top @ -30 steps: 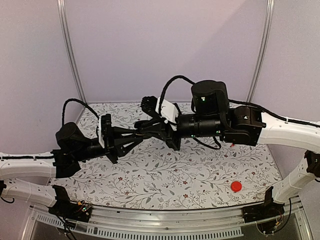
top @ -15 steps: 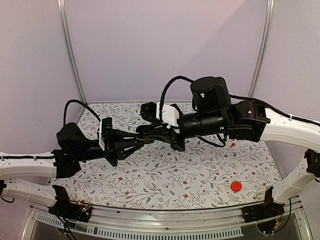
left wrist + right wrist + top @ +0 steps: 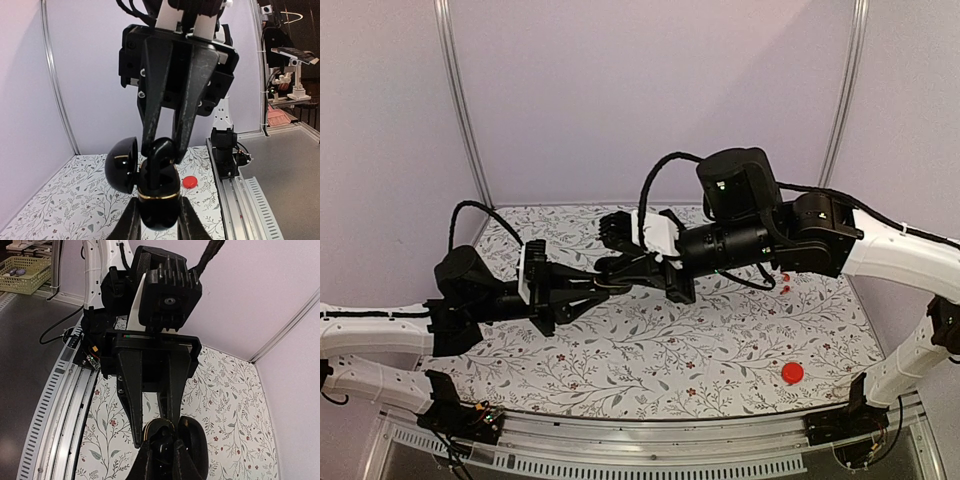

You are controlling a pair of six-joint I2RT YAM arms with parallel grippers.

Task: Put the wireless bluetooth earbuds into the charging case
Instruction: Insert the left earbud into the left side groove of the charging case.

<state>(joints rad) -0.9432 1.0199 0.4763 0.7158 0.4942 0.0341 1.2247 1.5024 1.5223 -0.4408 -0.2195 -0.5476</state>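
Observation:
My left gripper [image 3: 159, 226] is shut on the base of the charging case [image 3: 159, 202], a glossy black shell with a gold rim, held above the table. Its round lid [image 3: 122, 165] hangs open to the left. My right gripper [image 3: 163, 151] comes down from above, shut on a black earbud [image 3: 156, 167] whose stem is partly inside the case. In the right wrist view my right gripper [image 3: 163, 463] pinches the earbud [image 3: 164, 447] over the case [image 3: 154, 428], with its lid [image 3: 195, 442] on the right. In the top view the two grippers [image 3: 610, 278] meet at mid-table.
A flat red disc [image 3: 792, 373] lies on the floral table at the near right, also in the left wrist view [image 3: 189, 182]. Two tiny red specks [image 3: 786, 281] lie under the right arm. A metal rail [image 3: 240, 190] runs along the table's near edge.
Both grippers, still joined at the case, have shifted a little toward the table's near edge.

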